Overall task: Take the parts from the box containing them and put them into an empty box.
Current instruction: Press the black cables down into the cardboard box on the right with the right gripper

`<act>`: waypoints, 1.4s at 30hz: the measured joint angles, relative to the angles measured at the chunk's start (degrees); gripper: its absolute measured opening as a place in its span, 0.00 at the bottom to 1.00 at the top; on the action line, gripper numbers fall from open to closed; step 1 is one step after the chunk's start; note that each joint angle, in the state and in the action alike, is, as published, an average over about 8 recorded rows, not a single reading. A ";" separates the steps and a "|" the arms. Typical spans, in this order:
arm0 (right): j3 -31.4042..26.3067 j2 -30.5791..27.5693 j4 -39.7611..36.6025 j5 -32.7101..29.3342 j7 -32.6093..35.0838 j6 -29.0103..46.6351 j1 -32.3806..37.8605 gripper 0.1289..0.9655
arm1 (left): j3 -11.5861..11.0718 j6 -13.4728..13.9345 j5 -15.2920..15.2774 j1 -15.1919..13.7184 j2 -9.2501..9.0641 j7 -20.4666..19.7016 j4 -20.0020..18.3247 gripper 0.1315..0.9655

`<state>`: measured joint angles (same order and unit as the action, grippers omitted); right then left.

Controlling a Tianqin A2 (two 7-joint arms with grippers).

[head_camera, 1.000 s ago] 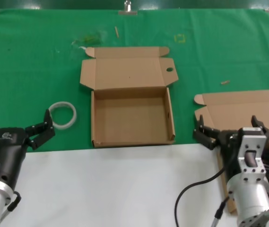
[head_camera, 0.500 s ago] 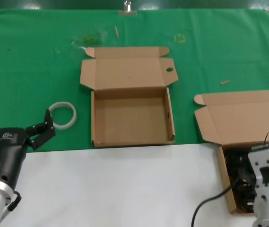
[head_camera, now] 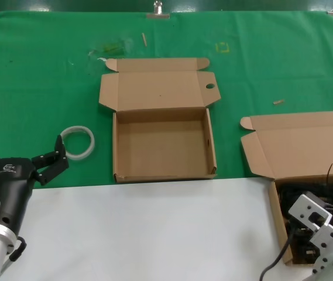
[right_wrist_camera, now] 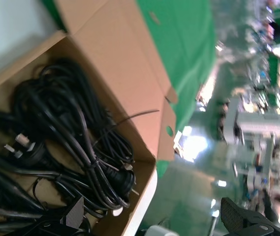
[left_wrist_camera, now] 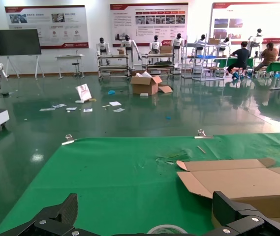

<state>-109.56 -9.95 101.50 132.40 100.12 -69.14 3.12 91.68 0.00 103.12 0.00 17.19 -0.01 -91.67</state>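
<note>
The right end effector (right_wrist_camera: 154,223) is down at the box containing them (head_camera: 306,149), at the table's (head_camera: 154,228) near right corner. In the head view only the arm's wrist shows over the box; in the right wrist view the dark fingertips (right_wrist_camera: 245,216) stand wide apart, one low among the cords and nothing between them. The parts (right_wrist_camera: 66,142) lie inside this box: black power cords in loose, tangled coils, one white-pinned plug showing among the loops, the heap filling the brown cardboard floor. The box's flap lid is folded open behind it, towards the far side.

The left end effector (head_camera: 23,161) hangs at the near left, over the edge of the green cloth, fingers spread and empty. A white ring (head_camera: 76,142) lies just beyond it.

Farther back, in the middle, sits an empty box (head_camera: 163,146), bare inside, its lid laid back with a small round hole in the right tab.
</note>
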 joint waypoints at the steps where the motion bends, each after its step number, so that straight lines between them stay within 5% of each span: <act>1: 0.19 0.00 -0.29 0.59 2.34 0.12 0.39 1.00 | 0.00 0.00 0.00 0.00 0.00 0.00 0.00 1.00; 7: 1.52 0.01 -2.88 3.17 11.67 2.48 2.27 1.00 | 0.00 0.00 0.00 0.00 0.00 -0.01 0.00 1.00; 15: 3.39 0.01 -6.54 3.83 15.85 6.02 3.35 1.00 | 0.00 0.00 0.00 0.00 0.00 -0.02 0.00 1.00; 42: 5.20 0.01 -13.63 4.11 14.40 11.64 4.79 0.99 | 0.00 0.00 -0.01 0.00 0.00 -0.02 0.00 1.00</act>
<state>-104.37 -9.94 87.87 136.51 114.51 -57.50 7.91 91.68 0.00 103.11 0.00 17.19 -0.02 -91.67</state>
